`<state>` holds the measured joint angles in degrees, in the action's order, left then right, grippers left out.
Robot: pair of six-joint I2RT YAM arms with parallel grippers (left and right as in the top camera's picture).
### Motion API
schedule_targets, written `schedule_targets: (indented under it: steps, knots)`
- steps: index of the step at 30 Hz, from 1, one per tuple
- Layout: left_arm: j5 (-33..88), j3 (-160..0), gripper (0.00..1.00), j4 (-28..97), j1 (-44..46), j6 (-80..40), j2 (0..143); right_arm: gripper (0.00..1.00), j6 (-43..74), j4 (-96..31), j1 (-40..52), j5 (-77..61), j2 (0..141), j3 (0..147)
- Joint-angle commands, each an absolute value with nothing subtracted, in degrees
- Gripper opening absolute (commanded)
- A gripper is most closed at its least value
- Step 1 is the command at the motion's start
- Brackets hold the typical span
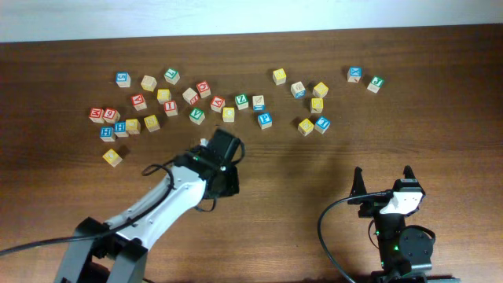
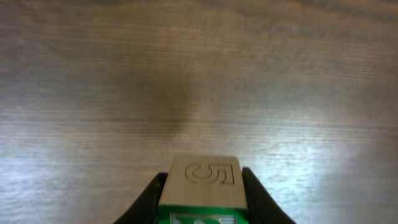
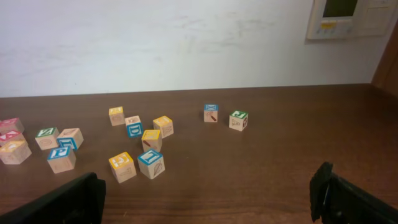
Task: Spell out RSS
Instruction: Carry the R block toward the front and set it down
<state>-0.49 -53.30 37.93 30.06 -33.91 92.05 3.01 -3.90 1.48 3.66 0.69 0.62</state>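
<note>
Left jaws: clamped on green-faced cube (image 2: 203, 183); best lowered squarely onto table (image 2: 199, 74) beneath, released gently. Right jaws: spread, empty.

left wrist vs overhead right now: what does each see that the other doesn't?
Left wrist only: a small wooden cube with a green-printed face clamped between the left jaws, an engraved plain face toward the camera; the green letter is cut off.
Overhead only: the scattered wooden alphabet cubes along the far side, the white left arm, and the right arm, right jaws open and empty.
Both: the dark brown wooden table and the left jaws, though overhead the wrist hides the held cube.
</note>
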Motion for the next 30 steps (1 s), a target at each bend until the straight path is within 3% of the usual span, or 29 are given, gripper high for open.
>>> schedule_targets:
  steps: [1, 18, 30]
  knots:
    - [-5.08, -50.65, 0.25, 33.61, 32.08, -35.2, 92.25, 0.98, 3.42, -4.32, 1.1, 4.34, 0.47, 0.32]
    - [-10.5, -50.72, 0.33, 33.15, 32.49, -34.26, 97.49, 0.98, 3.42, -4.32, 1.1, 4.34, 0.47, 0.32]
    - [-6.9, -50.72, 0.29, 30.61, 32.49, -30.48, 97.49, 0.98, 3.42, -4.32, 1.1, 4.34, 0.47, 0.32]
